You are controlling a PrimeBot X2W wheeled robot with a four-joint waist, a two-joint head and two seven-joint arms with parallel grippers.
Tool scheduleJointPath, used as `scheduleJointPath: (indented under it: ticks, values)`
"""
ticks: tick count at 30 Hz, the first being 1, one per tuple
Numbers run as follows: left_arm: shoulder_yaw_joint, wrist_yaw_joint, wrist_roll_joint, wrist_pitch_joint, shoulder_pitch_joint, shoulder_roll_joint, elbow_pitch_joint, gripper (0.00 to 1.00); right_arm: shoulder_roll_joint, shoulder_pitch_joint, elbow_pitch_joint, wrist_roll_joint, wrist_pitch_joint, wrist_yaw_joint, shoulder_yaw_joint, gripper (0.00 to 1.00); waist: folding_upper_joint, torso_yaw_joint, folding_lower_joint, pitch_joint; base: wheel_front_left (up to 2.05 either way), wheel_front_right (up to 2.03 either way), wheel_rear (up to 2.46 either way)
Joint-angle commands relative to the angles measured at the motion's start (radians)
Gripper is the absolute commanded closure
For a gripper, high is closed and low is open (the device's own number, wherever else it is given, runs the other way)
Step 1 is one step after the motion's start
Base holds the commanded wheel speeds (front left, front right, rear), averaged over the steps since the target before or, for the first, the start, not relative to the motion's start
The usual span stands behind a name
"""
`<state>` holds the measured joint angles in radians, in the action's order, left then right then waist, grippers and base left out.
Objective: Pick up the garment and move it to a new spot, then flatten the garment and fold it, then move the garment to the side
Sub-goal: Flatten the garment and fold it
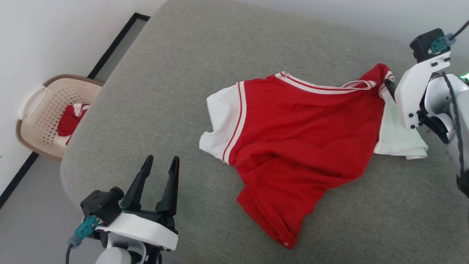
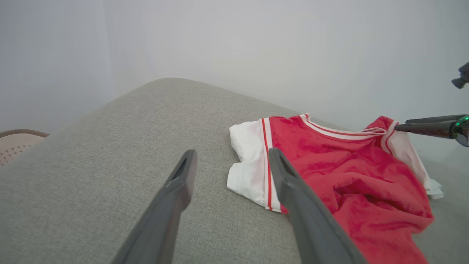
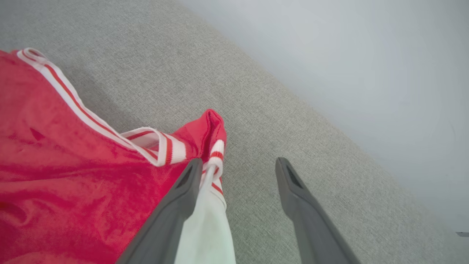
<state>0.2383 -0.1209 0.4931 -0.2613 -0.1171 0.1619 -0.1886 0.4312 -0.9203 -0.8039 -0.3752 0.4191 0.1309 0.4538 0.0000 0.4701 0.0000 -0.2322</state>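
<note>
Since the shirt (image 1: 300,128) is lying crumpled, I am holding my right gripper (image 3: 238,163) spread at its shoulder, left gripper (image 1: 161,161) spread near its sleeve.

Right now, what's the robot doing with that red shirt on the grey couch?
The red T-shirt with white sleeves lies crumpled on the grey fabric cushion, not yet flattened. The robot's right gripper is open at one shoulder, with fabric draped against it. Its left gripper hovers open, apart from the shirt.

Looked like a home laundry spot: grey upholstered cushion (image 1: 176,80), plastic laundry basket (image 1: 44,113) on floor, far left.
</note>
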Motion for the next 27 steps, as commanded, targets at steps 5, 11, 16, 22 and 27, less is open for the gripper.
scheduleJointPath:
  ticks: [5,11,16,22,27]
  values:
    - [-0.015,-0.006,-0.006,-0.005,0.016,0.005,0.002,0.0,0.043,0.049,0.076,-0.103,0.03,0.0,0.062,0.0,0.0,-0.035,0.0,0.011,0.0,0.0,0.0]
    - [-0.02,-0.008,-0.005,-0.005,0.017,0.009,0.009,0.0,0.095,0.122,0.201,-0.194,0.093,0.0,0.107,0.0,0.0,-0.05,0.0,0.011,0.0,0.0,0.0]
    - [-0.021,-0.01,-0.001,-0.005,0.022,0.013,0.014,0.0,0.134,0.204,0.333,-0.245,0.178,0.0,0.116,0.0,0.0,-0.056,0.0,0.006,0.0,0.0,0.0]
    - [-0.013,-0.01,0.004,-0.005,0.007,0.008,0.012,0.0,0.126,0.283,0.413,-0.205,0.229,0.0,0.064,0.0,0.0,-0.05,0.0,-0.01,0.0,0.0,0.0]
    - [-0.008,-0.01,0.006,-0.005,-0.004,0.002,0.007,0.0,0.094,0.29,0.366,-0.116,0.186,0.0,-0.002,1.0,0.0,-0.041,0.0,-0.022,0.0,0.0,0.0]
